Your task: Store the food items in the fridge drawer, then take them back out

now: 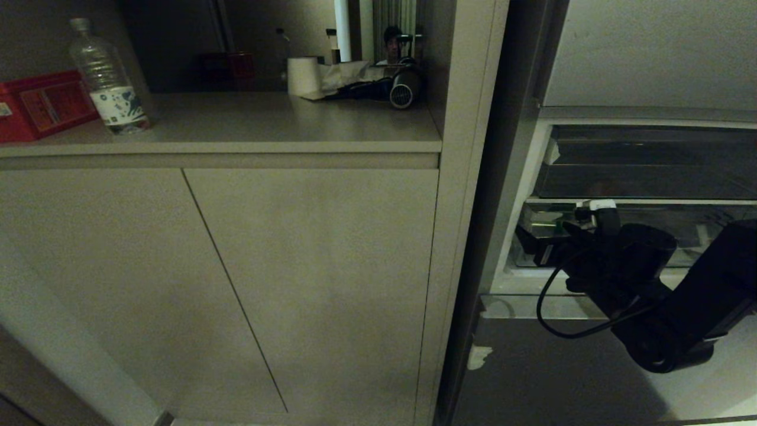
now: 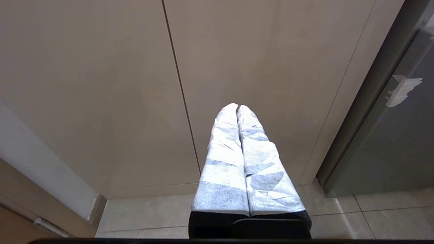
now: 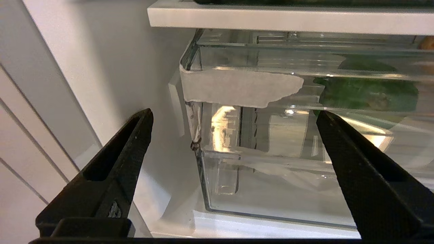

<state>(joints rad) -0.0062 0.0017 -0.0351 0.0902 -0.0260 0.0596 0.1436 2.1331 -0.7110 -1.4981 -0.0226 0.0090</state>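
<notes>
The right pincer [image 3: 234,149], fingers wide apart and empty, faces the fridge drawer [image 3: 271,189] front; the green food item [image 3: 366,95] lies inside, beyond it.

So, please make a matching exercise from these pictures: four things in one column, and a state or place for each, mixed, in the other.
Things:
1. right gripper
2. left gripper
3. green food item
4. water bottle

States or places:
A. standing on the counter beside a red box
B. fingers shut, facing the cupboard doors
C. lying inside the clear fridge drawer
D. open, empty, in front of the drawer

Pairs: 1-D, 2-B, 3-C, 4-A
</notes>
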